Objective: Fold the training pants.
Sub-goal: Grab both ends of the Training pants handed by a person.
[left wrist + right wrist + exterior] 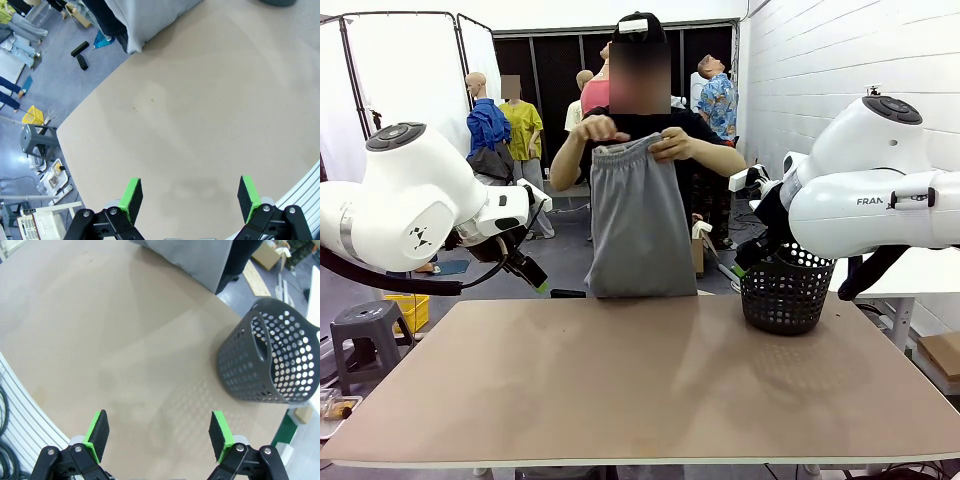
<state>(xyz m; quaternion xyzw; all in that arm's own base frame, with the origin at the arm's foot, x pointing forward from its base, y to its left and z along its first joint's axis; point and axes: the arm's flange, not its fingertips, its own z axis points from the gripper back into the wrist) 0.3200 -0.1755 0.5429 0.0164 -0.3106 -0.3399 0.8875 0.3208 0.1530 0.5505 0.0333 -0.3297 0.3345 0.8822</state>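
Observation:
A person at the far side of the table holds the light grey training pants up by the waistband with both hands, and the legs hang down to the table's far edge. My left gripper hovers above the table's far left part, left of the pants and apart from them. Its wrist view shows it open over bare tabletop, with the pants at the top. My right gripper hangs by the basket, right of the pants. It is open with nothing between its fingers, and the pants lie far ahead.
A dark perforated basket stands at the table's far right and shows in the right wrist view as the basket. The brown tabletop is otherwise bare. A grey stool and a yellow crate stand on the floor at left.

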